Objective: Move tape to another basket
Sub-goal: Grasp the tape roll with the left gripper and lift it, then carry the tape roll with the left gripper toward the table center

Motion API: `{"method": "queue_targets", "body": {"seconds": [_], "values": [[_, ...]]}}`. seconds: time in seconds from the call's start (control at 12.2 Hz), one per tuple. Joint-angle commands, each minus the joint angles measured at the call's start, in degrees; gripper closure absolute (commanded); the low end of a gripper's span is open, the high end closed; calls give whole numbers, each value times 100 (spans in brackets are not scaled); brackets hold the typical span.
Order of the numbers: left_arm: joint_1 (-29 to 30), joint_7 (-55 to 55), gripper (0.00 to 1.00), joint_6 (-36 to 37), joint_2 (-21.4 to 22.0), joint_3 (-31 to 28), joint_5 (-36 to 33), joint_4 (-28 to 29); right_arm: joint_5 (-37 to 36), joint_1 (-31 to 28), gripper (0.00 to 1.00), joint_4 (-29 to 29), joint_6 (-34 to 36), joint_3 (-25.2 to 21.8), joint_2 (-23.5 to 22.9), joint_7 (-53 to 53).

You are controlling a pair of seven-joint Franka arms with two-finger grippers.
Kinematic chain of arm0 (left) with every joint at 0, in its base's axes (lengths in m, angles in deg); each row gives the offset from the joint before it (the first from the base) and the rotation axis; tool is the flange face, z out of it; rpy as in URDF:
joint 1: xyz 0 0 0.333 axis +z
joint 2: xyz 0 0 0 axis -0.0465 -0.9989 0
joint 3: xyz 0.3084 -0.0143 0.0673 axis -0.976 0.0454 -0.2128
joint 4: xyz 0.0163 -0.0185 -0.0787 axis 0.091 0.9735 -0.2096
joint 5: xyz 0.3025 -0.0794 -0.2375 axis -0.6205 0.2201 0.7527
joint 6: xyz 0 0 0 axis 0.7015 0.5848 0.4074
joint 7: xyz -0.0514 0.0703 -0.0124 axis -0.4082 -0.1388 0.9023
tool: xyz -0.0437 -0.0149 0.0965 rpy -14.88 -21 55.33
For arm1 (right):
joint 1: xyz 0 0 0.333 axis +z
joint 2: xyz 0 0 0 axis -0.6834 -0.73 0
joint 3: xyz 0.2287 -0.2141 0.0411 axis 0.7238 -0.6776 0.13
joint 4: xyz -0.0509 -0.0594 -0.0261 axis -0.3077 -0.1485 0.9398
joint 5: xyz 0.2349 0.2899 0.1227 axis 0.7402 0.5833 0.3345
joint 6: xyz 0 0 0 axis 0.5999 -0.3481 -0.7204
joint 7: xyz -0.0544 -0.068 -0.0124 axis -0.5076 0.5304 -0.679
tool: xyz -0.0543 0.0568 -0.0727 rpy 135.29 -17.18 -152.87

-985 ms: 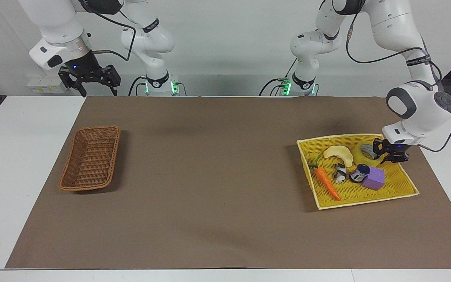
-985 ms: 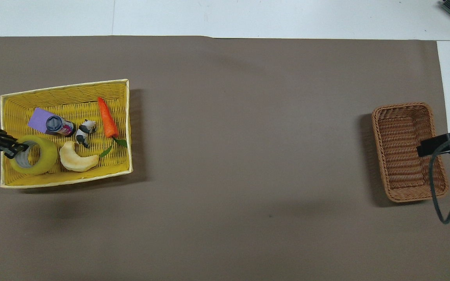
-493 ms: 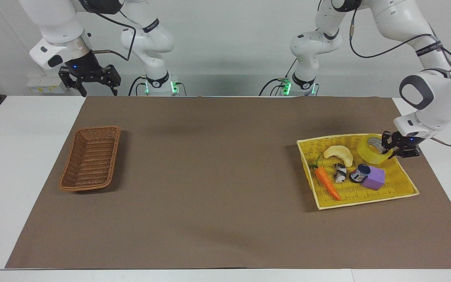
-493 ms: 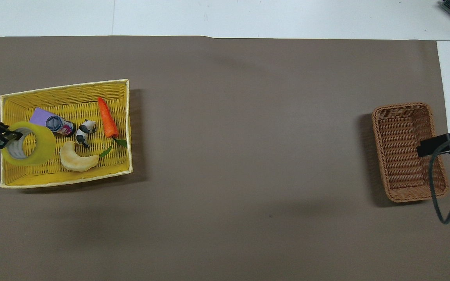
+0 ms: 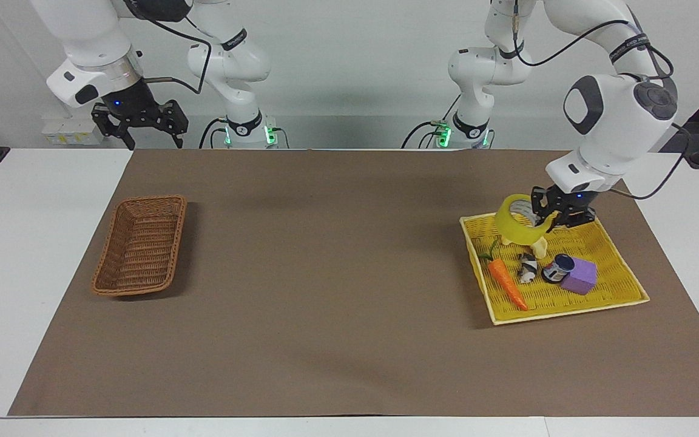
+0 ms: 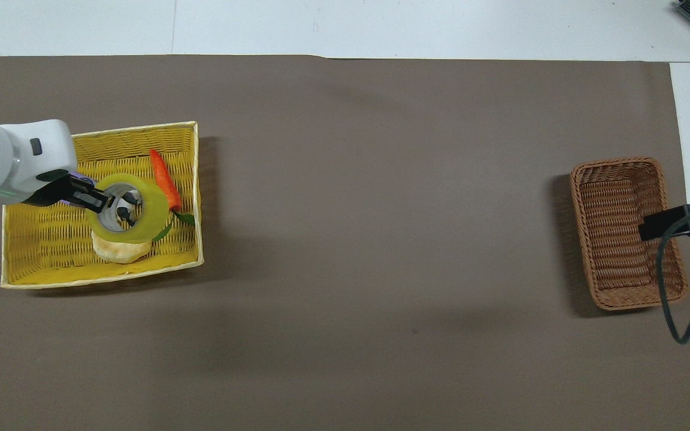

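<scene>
1. Yellow translucent tape [image 5: 518,223] held in the air over the yellow tray [image 5: 619,290], pinched through its wall by the left gripper [image 5: 542,213]; fingers clamped shut on the roll, one apparently inside the core, though hard to confirm from here.
2. Could slip or swing on so thin a hold; would drop back among the carrot [image 5: 506,283], the pale crescent piece [image 5: 538,246], the panda figure [image 5: 527,268], the small can [image 5: 557,267] and the purple block [image 5: 581,275] if the pinch loosens during the long carry.
3. Could clip the tray's rim if carried low.
4. Brown wicker basket [image 5: 139,245] lying well apart at the right arm's end of the table, with nothing in it.
5. Left arm bent steeply down from its elbow, wrist angled toward the tray's middle.
6. Right gripper [image 5: 141,125] waiting up in the air near its own base, over the table's edge close to the basket; fingers spread wide, holding nothing.
</scene>
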Motion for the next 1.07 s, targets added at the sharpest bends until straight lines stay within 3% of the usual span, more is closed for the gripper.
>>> {"method": "queue_targets", "body": {"seconds": [0.0, 0.49, 0.99], "values": [[-283, -615, 100, -41, 85, -69, 775, 50, 102, -68, 0, -191, -120, 64, 147, 122], [-812, -1723, 100, -252, 94, 105, 1840, 50, 102, -68, 0, -191, -120, 64, 155, 122], [-1075, -2365, 100, -691, 94, 414, 1886, 59, 102, -68, 0, -191, -120, 64, 155, 122]]}}
